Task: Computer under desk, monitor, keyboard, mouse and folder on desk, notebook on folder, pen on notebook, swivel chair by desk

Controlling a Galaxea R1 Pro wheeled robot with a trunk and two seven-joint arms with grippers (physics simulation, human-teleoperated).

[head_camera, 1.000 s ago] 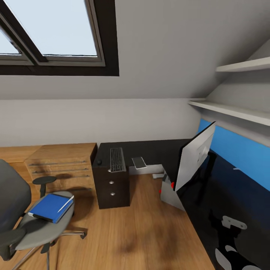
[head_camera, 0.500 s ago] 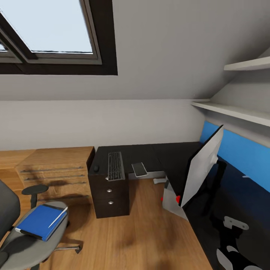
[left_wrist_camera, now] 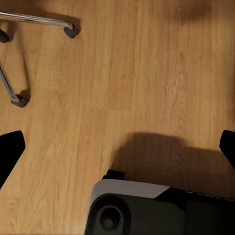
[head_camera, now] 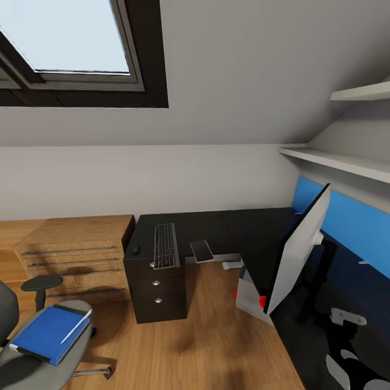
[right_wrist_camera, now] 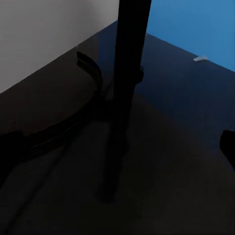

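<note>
The keyboard (head_camera: 166, 246) and mouse (head_camera: 135, 249) lie at the surface's (head_camera: 216, 225) far-left end. The folder (head_camera: 42, 335) with pen (head_camera: 75, 326) rests on the swivel chair (head_camera: 32, 362). Both arms' fingers (left_wrist_camera: 11, 152) (right_wrist_camera: 228, 145) are spread, released.

Black desk (head_camera: 216, 227), blue folder (head_camera: 40, 333), white pen (head_camera: 76, 326), grey swivel chair (head_camera: 32, 368), light wood floor (head_camera: 216, 346), dark keyboard (head_camera: 165, 245)

Up top I had a skylight (head_camera: 81, 40) set in a dark frame in the sloped ceiling. Two white shelves (head_camera: 336, 160) ran along the right wall above a blue panel (head_camera: 346, 216). A wooden drawer unit (head_camera: 73, 254) stood against the back wall. Beneath it all lay the wood-plank floor (head_camera: 216, 346), and I saw those planks (left_wrist_camera: 147, 73) from the left wrist too.
</note>
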